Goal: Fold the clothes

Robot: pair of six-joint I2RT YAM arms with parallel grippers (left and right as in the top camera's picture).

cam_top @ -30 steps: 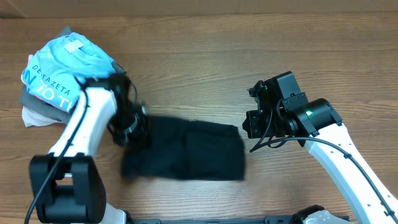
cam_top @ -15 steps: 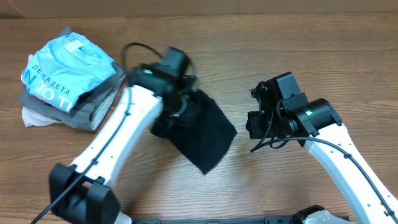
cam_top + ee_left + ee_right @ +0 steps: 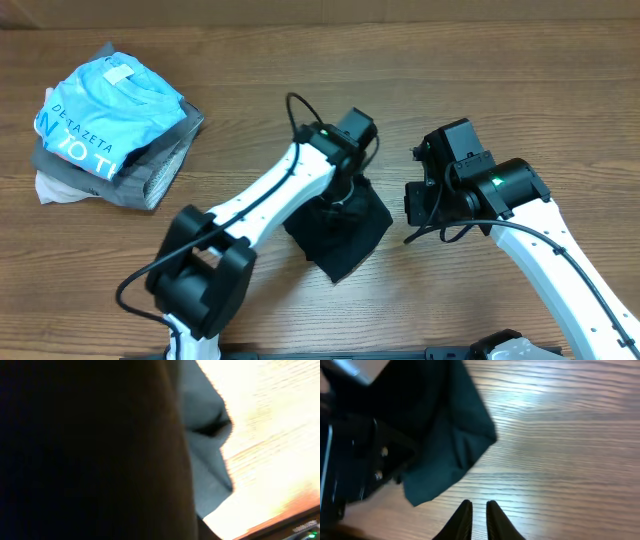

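A black garment (image 3: pixel 340 238) lies bunched at the table's middle, folded over on itself. My left gripper (image 3: pixel 345 190) is over its top edge and opening. The left wrist view is almost filled by dark cloth (image 3: pixel 205 460), so its fingers are hidden. My right gripper (image 3: pixel 416 205) hovers just right of the garment. In the right wrist view its fingers (image 3: pixel 479 512) are nearly together and empty above bare wood, and the garment (image 3: pixel 445 425) lies ahead to the left.
A stack of folded clothes with a light blue printed T-shirt (image 3: pixel 100 100) on top of grey items (image 3: pixel 150 170) sits at the far left. The wooden table (image 3: pixel 520 80) runs all around. The left arm (image 3: pixel 260 205) crosses the middle.
My left gripper has swept from the garment's left edge across to the right, dragging the cloth over itself into a smaller bunch. The right arm has barely moved.
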